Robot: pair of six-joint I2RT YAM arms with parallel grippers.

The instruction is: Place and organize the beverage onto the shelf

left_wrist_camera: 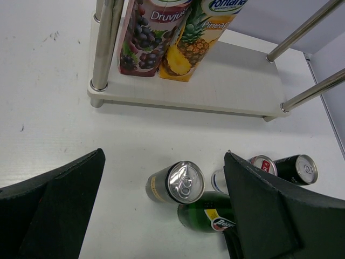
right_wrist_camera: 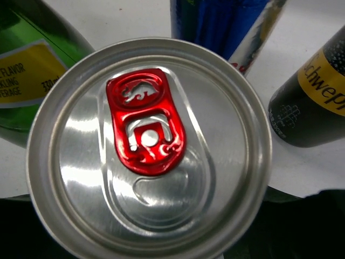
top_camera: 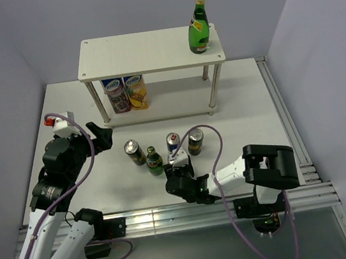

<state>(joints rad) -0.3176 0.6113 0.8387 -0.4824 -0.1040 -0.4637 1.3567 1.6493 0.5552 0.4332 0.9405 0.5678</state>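
The shelf (top_camera: 144, 52) stands at the back with one green bottle (top_camera: 198, 33) upright on its top board at the right. On the table stand a dark can (top_camera: 133, 152), a second green bottle (top_camera: 154, 161), a blue-and-silver can (top_camera: 173, 142) and another dark can (top_camera: 195, 141). My right gripper (top_camera: 179, 165) reaches nearly level around a second blue-and-silver can (right_wrist_camera: 148, 151). Its red-tabbed top fills the right wrist view, with dark fingers against its lower sides. My left gripper (left_wrist_camera: 164, 216) is open and empty, high up to the front left of the near dark can (left_wrist_camera: 175, 183) and the green bottle (left_wrist_camera: 207, 216).
Two juice cartons (top_camera: 125, 93) stand on the shelf's lower board (left_wrist_camera: 232, 81) at its left end, beside a metal leg (left_wrist_camera: 105, 43). The drinks on the table stand close together in front of the shelf. Grey walls close in the left, back and right sides.
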